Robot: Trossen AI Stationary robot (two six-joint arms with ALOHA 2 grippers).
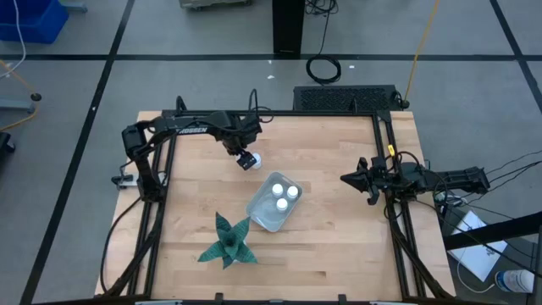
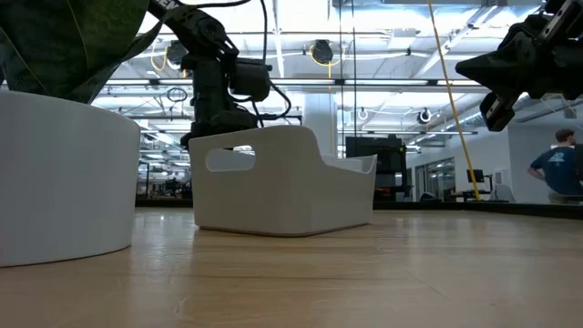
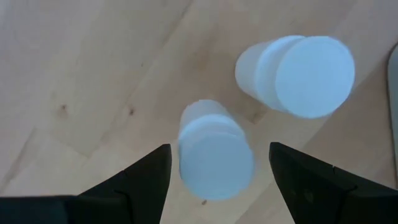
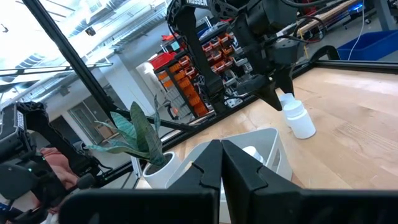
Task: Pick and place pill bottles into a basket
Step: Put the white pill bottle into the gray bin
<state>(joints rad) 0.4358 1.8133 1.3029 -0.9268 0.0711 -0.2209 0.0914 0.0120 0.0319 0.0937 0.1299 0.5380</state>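
Observation:
Two white pill bottles stand upright on the wooden table just beyond the basket's far left corner. In the left wrist view one bottle (image 3: 214,158) is between my fingers and the other (image 3: 298,74) is beside it. My left gripper (image 3: 219,148) points down over them (image 1: 246,159), open, with one finger on either side of the nearer bottle and a gap on both sides. The pale basket (image 1: 264,216) lies mid-table with bottles (image 1: 286,193) standing in it. My right gripper (image 1: 349,179) hovers shut and empty to the basket's right.
A green spiky plant (image 1: 227,241) in a white pot (image 2: 64,173) stands near the table's front edge, close to the basket's near left side. Bare wood (image 1: 339,246) lies at the near right. A person (image 2: 556,169) stands in the room beyond the table.

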